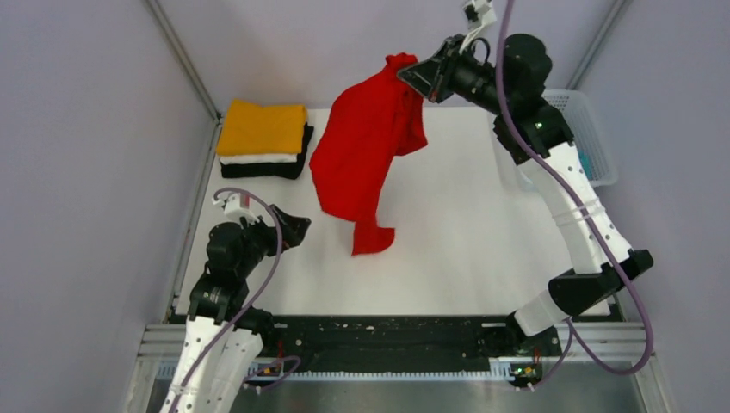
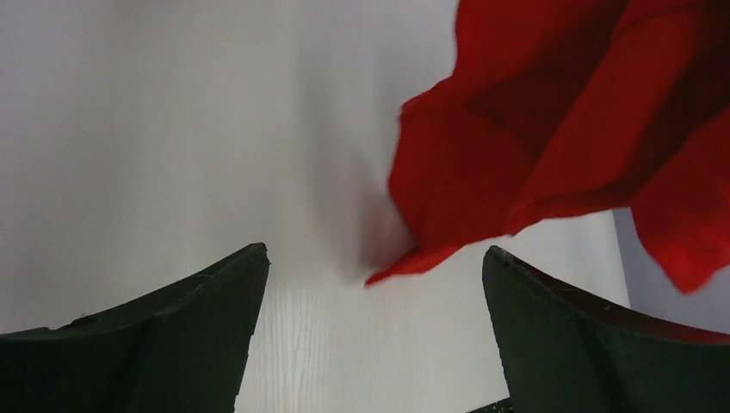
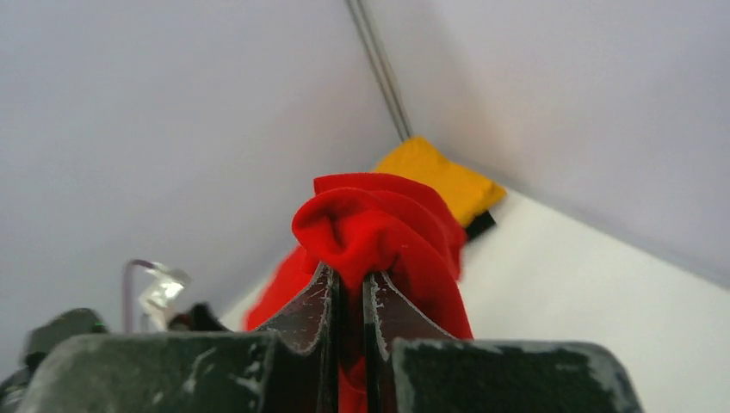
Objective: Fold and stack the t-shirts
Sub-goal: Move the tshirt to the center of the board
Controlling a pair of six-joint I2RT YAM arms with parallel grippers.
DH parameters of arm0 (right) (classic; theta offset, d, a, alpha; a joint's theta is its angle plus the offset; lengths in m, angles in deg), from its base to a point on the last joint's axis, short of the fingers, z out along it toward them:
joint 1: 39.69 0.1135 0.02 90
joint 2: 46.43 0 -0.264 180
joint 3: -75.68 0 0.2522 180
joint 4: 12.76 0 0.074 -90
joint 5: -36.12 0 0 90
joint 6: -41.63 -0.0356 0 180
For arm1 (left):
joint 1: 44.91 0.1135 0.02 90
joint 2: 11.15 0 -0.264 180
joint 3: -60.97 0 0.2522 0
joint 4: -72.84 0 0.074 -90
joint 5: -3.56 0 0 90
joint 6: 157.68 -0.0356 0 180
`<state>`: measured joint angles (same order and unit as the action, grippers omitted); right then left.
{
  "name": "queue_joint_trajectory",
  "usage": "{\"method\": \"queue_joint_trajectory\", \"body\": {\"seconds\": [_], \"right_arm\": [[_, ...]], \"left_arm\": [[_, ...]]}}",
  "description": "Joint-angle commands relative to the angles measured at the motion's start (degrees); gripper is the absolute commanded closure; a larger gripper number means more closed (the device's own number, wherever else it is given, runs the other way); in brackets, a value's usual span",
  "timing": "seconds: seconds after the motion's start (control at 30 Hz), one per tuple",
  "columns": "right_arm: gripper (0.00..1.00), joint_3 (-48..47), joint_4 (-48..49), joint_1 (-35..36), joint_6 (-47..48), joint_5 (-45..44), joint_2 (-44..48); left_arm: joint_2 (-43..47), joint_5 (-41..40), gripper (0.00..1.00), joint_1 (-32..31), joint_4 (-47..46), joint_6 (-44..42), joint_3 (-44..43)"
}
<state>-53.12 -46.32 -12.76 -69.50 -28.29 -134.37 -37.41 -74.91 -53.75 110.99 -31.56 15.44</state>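
Hanging limp over the middle of the table (image 1: 465,224), the red t-shirt (image 1: 366,155) is light, soft and bunched; expect sag and swing; the right gripper (image 1: 413,76) pinches a gathered fold at its top, jaws nearly closed; the left gripper (image 1: 297,228) stands fully spread and empty near the low corner; take hold at a free hem corner; the folded stack (image 1: 264,138) lies at the far left.
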Motion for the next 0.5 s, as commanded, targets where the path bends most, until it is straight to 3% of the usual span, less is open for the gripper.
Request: {"method": "queue_joint_trajectory", "body": {"seconds": [0.0, 0.13, 0.2, 0.23, 0.27, 0.3, 0.37, 0.47], "right_arm": [[1.00, 14.1, 6.7, -0.2, 3.2, -11.3, 5.1], [1.00, 37.7, 11.8, -2.4, 3.6, -29.9, 12.3], [0.93, 48.1, 13.8, -6.5, -0.1, -34.5, 14.1], [0.75, 52.0, 13.6, -9.2, -2.5, -35.0, 14.2], [0.49, 54.5, 12.5, -11.4, -4.4, -35.0, 13.9], [0.32, 55.9, 10.8, -12.6, -5.0, -36.0, 13.6], [0.13, 57.3, 7.8, -12.8, -4.4, -38.9, 13.6], [0.02, 59.8, 6.2, -10.7, -2.6, -39.6, 16.3]], "left_arm": [[2.9, -3.3, 0.01, -0.2, 5.2, 1.0, -2.7], [3.9, -4.8, 0.01, -0.2, 7.8, 1.2, -2.7], [3.4, -5.8, 0.01, -0.2, 9.0, 1.8, -2.5], [2.8, -6.3, 0.01, -0.2, 9.5, 2.0, -2.3], [2.2, -6.6, 0.01, -0.2, 9.7, 2.3, -2.0], [1.2, -6.6, 0.01, -0.2, 9.9, 2.5, -1.7], [-0.9, -5.7, 0.01, -0.2, 10.1, 2.9, -0.9], [-4.1, -2.4, 0.01, -0.2, 8.7, 3.3, 2.0]]}}
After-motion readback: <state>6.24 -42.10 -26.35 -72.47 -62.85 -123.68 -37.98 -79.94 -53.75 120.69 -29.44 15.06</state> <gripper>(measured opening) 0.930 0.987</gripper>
